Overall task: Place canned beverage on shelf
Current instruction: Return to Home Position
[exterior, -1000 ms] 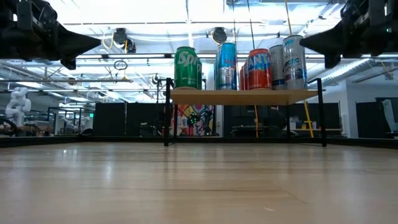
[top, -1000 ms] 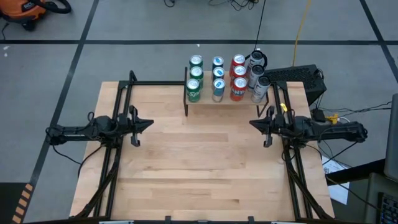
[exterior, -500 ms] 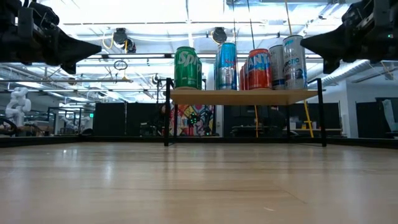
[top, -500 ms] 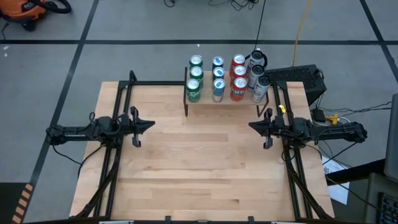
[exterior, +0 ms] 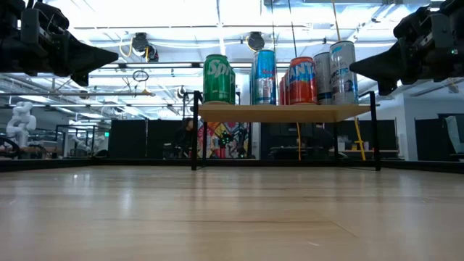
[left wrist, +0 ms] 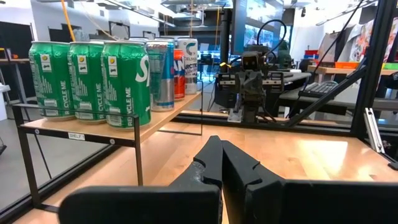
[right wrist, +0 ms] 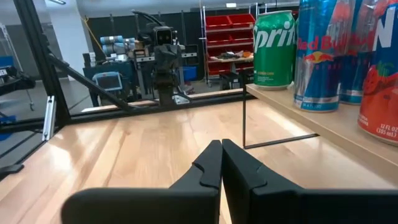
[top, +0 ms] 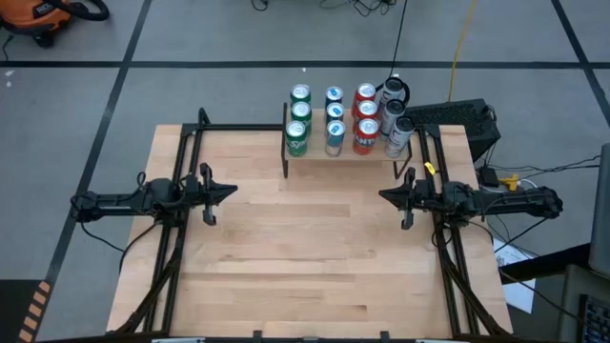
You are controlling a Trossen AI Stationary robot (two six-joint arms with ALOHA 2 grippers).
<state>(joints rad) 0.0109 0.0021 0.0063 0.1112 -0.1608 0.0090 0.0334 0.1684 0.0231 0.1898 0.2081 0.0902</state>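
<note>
Since the earlier frame the left gripper [top: 232, 191] had held its place at 9 o'clock on the table [top: 305, 248], fingers pressed together on nothing. The right gripper [top: 382, 196], at 3 o'clock and likewise closed and empty, had sunk slightly toward the table top. The shelf [exterior: 286, 112] stood at 12 o'clock, carrying upright rows of green cans [top: 299, 111], blue cans [top: 335, 111], red cans [top: 366, 110] and silver cans [top: 401, 129].
</note>
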